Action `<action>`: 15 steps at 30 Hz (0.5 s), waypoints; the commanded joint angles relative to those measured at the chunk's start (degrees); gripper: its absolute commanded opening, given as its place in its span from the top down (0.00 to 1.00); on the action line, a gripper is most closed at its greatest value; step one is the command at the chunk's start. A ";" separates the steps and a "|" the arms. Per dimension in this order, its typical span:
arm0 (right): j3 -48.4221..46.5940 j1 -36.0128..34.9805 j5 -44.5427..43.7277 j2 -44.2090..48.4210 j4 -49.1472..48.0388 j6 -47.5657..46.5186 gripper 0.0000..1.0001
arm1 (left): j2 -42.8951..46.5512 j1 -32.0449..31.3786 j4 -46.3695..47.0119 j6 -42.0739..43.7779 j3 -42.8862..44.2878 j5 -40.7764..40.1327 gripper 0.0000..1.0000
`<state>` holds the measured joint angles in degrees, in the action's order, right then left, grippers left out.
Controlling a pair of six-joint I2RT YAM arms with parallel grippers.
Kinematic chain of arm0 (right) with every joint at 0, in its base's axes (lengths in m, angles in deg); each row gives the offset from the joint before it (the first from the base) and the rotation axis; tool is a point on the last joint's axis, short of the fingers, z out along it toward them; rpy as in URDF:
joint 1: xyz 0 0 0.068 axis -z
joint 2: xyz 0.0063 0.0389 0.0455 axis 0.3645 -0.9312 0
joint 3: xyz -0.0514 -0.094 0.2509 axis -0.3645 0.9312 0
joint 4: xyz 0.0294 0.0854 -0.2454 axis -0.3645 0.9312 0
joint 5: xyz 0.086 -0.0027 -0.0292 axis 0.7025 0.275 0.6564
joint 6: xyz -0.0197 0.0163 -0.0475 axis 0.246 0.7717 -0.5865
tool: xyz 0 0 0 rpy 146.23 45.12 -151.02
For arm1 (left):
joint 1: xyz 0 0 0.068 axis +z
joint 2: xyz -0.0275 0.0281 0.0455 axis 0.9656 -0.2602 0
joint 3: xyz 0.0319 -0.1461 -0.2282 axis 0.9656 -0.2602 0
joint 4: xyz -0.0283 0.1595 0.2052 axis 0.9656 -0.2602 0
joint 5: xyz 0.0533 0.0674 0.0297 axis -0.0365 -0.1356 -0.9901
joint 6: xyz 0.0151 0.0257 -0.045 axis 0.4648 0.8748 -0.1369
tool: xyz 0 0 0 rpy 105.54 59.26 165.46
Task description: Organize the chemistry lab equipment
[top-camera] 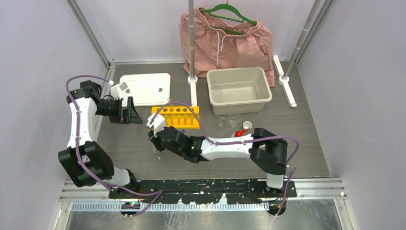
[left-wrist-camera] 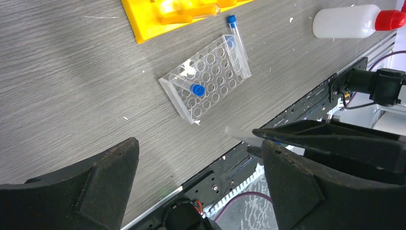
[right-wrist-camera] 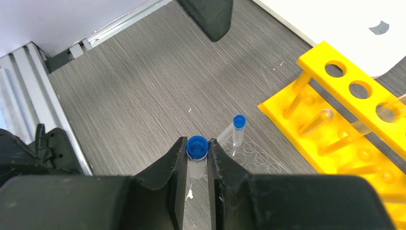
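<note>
My right gripper (right-wrist-camera: 197, 152) is shut on a small clear blue-capped tube (right-wrist-camera: 197, 143), held upright just above the near end of the clear plastic tray (right-wrist-camera: 261, 155). A second tube (right-wrist-camera: 238, 125) leans in the tray. The left wrist view shows the tray (left-wrist-camera: 206, 79) with one tube (left-wrist-camera: 194, 87) standing in it and another tube (left-wrist-camera: 233, 28) at its far side. My left gripper (left-wrist-camera: 201, 158) hangs open and empty above the table, left of the yellow rack (top-camera: 175, 116). The white squeeze bottle (top-camera: 243, 128) and two small beakers (top-camera: 221, 123) lie right of the rack.
A beige tub (top-camera: 238, 90) stands behind the beakers, and a flat white lid (top-camera: 146, 88) lies at the back left. Pink shorts on a green hanger (top-camera: 225, 38) hang at the back between upright poles (top-camera: 191, 43). The table's near edge has a black rail (left-wrist-camera: 306, 103).
</note>
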<state>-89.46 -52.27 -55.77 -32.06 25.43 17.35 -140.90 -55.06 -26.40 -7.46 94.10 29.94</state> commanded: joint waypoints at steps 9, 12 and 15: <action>1.77 -1.05 -4.03 -5.44 -13.29 -4.62 0.99 | 0.24 0.32 1.90 -1.56 0.97 -0.72 0.02; 1.87 -1.04 -3.87 -6.21 -13.59 -4.45 0.99 | 0.11 0.34 1.67 -1.07 0.87 -0.75 0.02; 1.83 -1.05 -3.47 -6.77 -13.41 -4.15 0.99 | -0.07 0.35 1.68 -0.82 0.99 -0.80 0.03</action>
<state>-87.25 -53.23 -58.41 -38.92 16.84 13.64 -140.99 -55.02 -25.59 -8.69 94.10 28.78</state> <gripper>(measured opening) 0.248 0.978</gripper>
